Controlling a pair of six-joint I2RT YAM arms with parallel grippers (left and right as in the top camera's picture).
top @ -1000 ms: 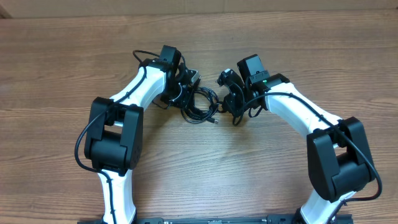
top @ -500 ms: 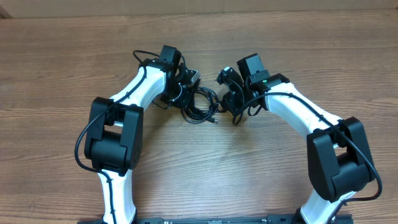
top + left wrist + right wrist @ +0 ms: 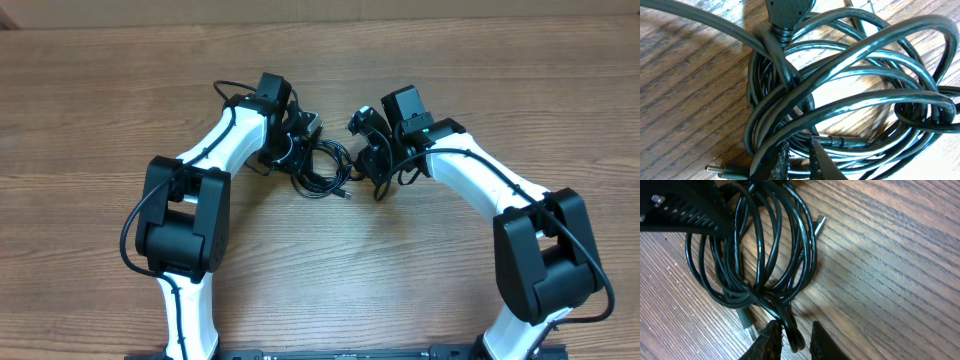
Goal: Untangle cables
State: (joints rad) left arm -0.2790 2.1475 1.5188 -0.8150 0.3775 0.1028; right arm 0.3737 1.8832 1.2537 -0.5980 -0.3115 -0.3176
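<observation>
We are working limp, slick cables (image 3: 322, 165) on the table (image 3: 400, 270), left end effector (image 3: 799, 161) and right end effector (image 3: 791, 342) each part open just over the strands; plug ends (image 3: 818, 223) are looking likeliest handholds.

The cables (image 3: 322, 168), thin glossy black cords, lie in one tangled flat coil mid-width on the desk (image 3: 100, 100), toward its far edge, plug ends poking out.

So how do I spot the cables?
Find the wooden table, then the gap between the left arm and right arm. The cables lie there in one small coil: thin, shiny, loose black loops, unlike the thicker wires fixed to the arms.
</observation>
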